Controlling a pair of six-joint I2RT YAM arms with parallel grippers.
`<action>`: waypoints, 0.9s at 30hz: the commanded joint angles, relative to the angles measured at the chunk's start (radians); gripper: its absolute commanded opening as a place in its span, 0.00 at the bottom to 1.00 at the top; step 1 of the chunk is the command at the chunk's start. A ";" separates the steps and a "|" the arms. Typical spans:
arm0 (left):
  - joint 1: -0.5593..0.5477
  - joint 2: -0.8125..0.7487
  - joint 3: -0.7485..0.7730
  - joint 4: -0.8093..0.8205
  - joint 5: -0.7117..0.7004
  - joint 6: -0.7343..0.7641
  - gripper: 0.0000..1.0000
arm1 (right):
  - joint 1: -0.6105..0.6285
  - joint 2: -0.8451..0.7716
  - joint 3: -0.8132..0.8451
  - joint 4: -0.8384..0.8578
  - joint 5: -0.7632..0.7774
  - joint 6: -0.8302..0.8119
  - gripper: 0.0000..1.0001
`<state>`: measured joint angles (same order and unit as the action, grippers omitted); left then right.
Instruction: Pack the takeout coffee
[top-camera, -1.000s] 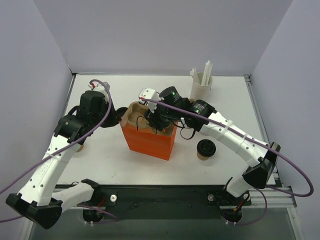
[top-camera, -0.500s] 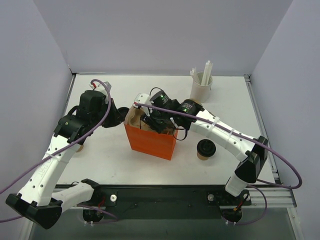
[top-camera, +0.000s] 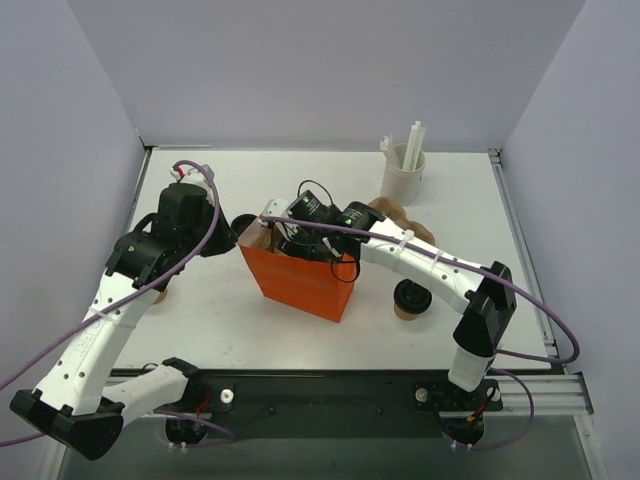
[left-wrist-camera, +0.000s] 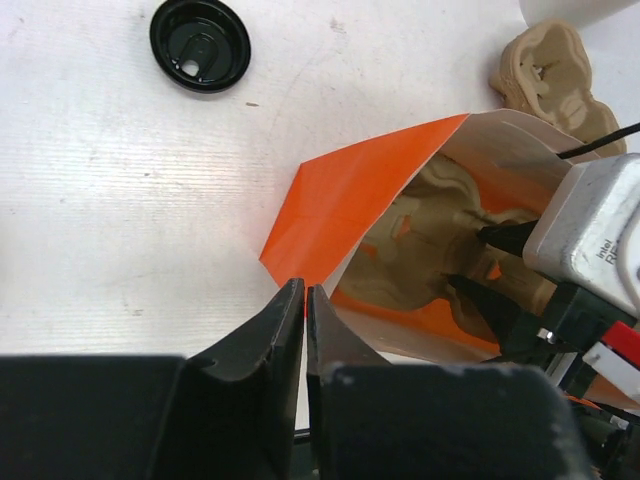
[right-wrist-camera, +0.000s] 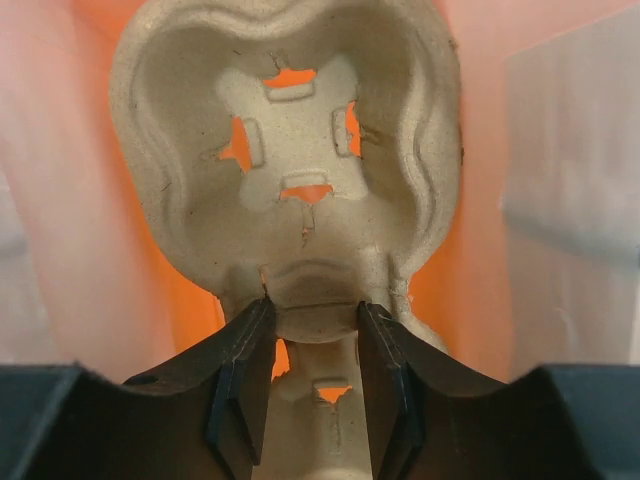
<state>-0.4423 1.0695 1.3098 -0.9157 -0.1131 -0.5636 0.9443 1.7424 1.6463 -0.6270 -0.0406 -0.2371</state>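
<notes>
Seating carrier (right-wrist-camera: 300, 200) in bag (top-camera: 300, 285) with right gripper (right-wrist-camera: 313, 305) pinching it and left gripper (left-wrist-camera: 304, 290) pinching bag edge; next, to release and fetch coffee (top-camera: 411, 297).

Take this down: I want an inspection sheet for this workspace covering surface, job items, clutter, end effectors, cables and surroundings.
Surface: white table, bag standing mid-table.
Job's things: takeout coffee, lidded and upright, on the table right of the orange bag, not yet packed.
Clutter: loose black lid; white cup of sticks; spare pulp carrier.
End effectors: left end effector pinches the bag's rim; right end effector, inside the bag, clamps a cup carrier.
Cables: purple cables loop along both arms.
Surroundings: plain walls on three sides.
</notes>
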 joint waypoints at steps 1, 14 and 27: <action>0.007 -0.036 0.029 -0.043 -0.099 0.024 0.16 | 0.002 0.012 -0.008 -0.048 0.038 -0.001 0.20; 0.007 -0.082 0.058 -0.008 -0.026 -0.018 0.41 | -0.006 -0.029 0.017 -0.045 0.059 0.024 0.63; 0.007 -0.025 0.095 0.029 -0.005 0.056 0.49 | -0.029 -0.093 0.107 -0.046 0.015 0.088 0.65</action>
<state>-0.4419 1.0111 1.3449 -0.9531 -0.1555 -0.5468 0.9344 1.7180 1.6905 -0.6552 -0.0154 -0.1986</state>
